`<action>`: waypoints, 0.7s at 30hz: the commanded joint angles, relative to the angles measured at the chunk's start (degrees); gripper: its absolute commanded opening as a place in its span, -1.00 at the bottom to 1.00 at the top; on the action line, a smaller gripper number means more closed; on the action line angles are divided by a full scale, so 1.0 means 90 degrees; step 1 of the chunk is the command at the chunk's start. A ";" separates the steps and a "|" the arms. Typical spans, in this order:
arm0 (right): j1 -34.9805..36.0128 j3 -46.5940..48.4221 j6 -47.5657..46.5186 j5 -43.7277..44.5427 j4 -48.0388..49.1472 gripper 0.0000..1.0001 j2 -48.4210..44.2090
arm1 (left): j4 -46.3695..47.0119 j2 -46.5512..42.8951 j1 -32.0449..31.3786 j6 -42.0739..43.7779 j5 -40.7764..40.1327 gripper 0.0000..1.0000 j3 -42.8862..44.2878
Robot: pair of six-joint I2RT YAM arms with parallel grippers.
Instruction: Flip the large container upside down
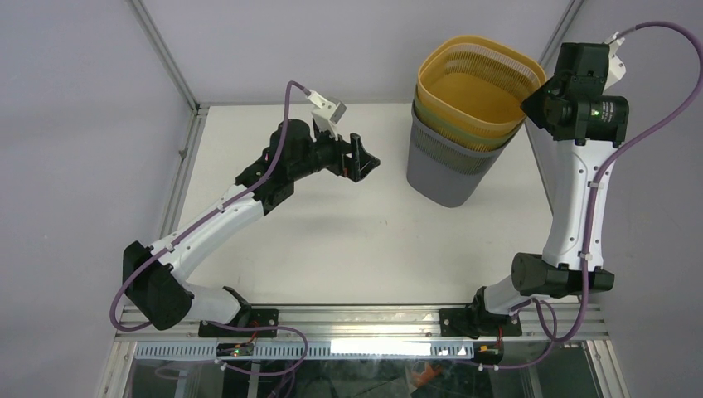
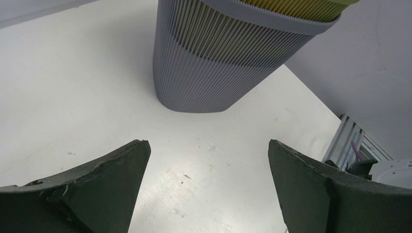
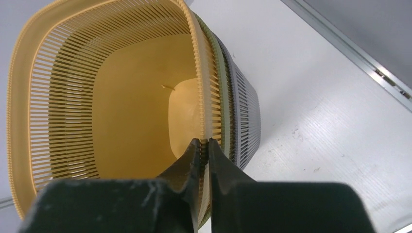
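Three slatted bins are nested and stand upright at the back right of the table: a yellow bin (image 1: 468, 83) innermost, a green one (image 1: 431, 116) around it, a grey one (image 1: 448, 170) outermost. My right gripper (image 1: 530, 106) is shut on the yellow bin's right rim (image 3: 204, 121), one finger inside the wall and one outside. My left gripper (image 1: 365, 162) is open and empty, hovering left of the stack and facing the grey bin (image 2: 218, 63).
The white table (image 1: 348, 240) has a metal rail along its left side (image 1: 186, 166) and near edge. A grey wall panel stands close behind and to the right of the bins (image 2: 369, 63).
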 commanded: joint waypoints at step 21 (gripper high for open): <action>0.0007 0.1484 -0.1076 -0.0995 0.2068 -1.00 -0.0196 | -0.0559 -0.0417 0.0015 0.0080 -0.0331 0.98 0.0919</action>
